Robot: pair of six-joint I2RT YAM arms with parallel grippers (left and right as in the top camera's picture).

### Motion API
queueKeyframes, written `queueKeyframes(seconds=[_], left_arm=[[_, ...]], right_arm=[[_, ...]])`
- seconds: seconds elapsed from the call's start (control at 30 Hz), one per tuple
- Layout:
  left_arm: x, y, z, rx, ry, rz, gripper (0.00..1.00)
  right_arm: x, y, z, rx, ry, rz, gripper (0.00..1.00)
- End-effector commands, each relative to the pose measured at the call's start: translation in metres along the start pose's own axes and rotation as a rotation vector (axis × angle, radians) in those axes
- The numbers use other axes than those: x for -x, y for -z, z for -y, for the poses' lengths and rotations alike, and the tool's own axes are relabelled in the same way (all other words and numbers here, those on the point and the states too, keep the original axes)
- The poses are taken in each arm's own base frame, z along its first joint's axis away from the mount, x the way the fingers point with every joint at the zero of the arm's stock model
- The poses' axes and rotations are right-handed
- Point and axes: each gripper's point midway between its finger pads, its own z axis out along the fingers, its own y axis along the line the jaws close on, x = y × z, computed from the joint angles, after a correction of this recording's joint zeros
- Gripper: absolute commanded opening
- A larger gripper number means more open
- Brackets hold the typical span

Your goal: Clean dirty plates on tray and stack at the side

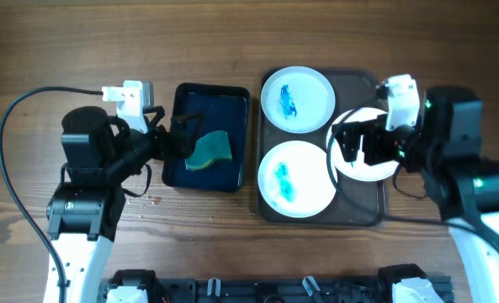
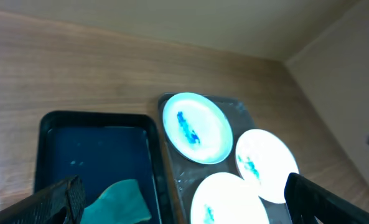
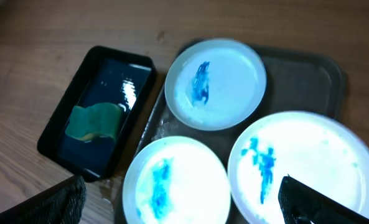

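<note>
Three white plates smeared with blue lie on a dark tray (image 1: pixel 363 80): a far plate (image 1: pixel 297 99), a near plate (image 1: pixel 296 178) and a right plate (image 1: pixel 368 168). They also show in the right wrist view: far plate (image 3: pixel 215 84), near plate (image 3: pixel 175 183), right plate (image 3: pixel 302 165). A green sponge (image 1: pixel 209 150) lies in a black water bin (image 1: pixel 241 126). My left gripper (image 1: pixel 180 139) is open and empty above the bin's left side, near the sponge (image 2: pixel 122 199). My right gripper (image 1: pixel 353 147) is open and empty above the right plate, hiding part of it.
The bin (image 2: pixel 97 116) stands directly left of the tray (image 2: pixel 237 109). Water drops lie on the wooden table (image 1: pixel 148 199) near the bin's front left corner. Bare wood lies left of the bin and right of the tray.
</note>
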Motion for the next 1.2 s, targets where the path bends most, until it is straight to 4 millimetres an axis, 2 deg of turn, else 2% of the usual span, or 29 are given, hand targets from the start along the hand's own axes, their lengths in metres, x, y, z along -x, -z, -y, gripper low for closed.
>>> queueKeyframes(seconds=[0.0,0.03,0.1,0.2,0.27,0.3,0.37,0.43,0.5,0.6,0.67,0.83,0.93,1.13,1.17], left_arm=[[0.001,-0.001,-0.009,0.044,0.104,-0.014,1.00],[-0.004,-0.002,-0.016,0.080,0.139,-0.030,1.00],[-0.037,-0.004,-0.049,0.244,0.216,-0.144,1.00],[-0.074,-0.004,-0.081,0.406,0.274,-0.284,1.00],[-0.094,-0.010,-0.090,0.434,0.314,-0.371,1.00],[-0.100,-0.013,-0.094,0.445,0.336,-0.397,1.00],[-0.110,-0.023,-0.102,0.455,0.353,-0.441,1.00],[-0.112,-0.034,-0.102,0.429,0.355,-0.451,1.00],[-0.105,-0.047,-0.090,0.346,0.348,-0.428,1.00],[-0.085,-0.061,-0.067,0.192,0.338,-0.365,1.00],[-0.083,-0.065,-0.066,0.217,0.342,-0.348,1.00],[-0.113,-0.072,-0.083,0.418,0.251,-0.426,0.97],[-0.135,-0.087,-0.083,0.438,0.243,-0.495,0.88],[-0.168,-0.116,-0.103,0.490,0.309,-0.574,0.74],[-0.173,-0.120,-0.106,0.497,0.313,-0.589,0.69]], right_arm=[[0.002,-0.009,-0.007,0.055,-0.082,-0.034,1.00],[0.001,-0.010,-0.008,0.060,-0.090,-0.040,1.00],[-0.003,-0.015,-0.006,0.058,-0.126,-0.069,0.99],[-0.017,-0.021,-0.003,0.047,-0.209,-0.140,0.91],[-0.032,-0.028,-0.002,0.041,-0.237,-0.211,0.86],[-0.040,-0.032,-0.002,0.040,-0.244,-0.247,0.85],[-0.062,-0.046,-0.003,0.040,-0.259,-0.337,0.78],[-0.079,-0.058,-0.002,0.034,-0.285,-0.403,0.74],[-0.089,-0.067,-0.002,0.033,-0.292,-0.443,0.71],[-0.096,-0.074,-0.002,0.031,-0.299,-0.468,0.68],[-0.096,-0.076,-0.001,0.028,-0.312,-0.464,0.68],[-0.093,-0.078,-0.001,0.029,-0.322,-0.448,0.68],[-0.092,-0.079,-0.001,0.029,-0.323,-0.443,0.68],[-0.092,-0.079,-0.001,0.027,-0.333,-0.445,0.68],[-0.092,-0.079,-0.001,0.026,-0.334,-0.445,0.68]])
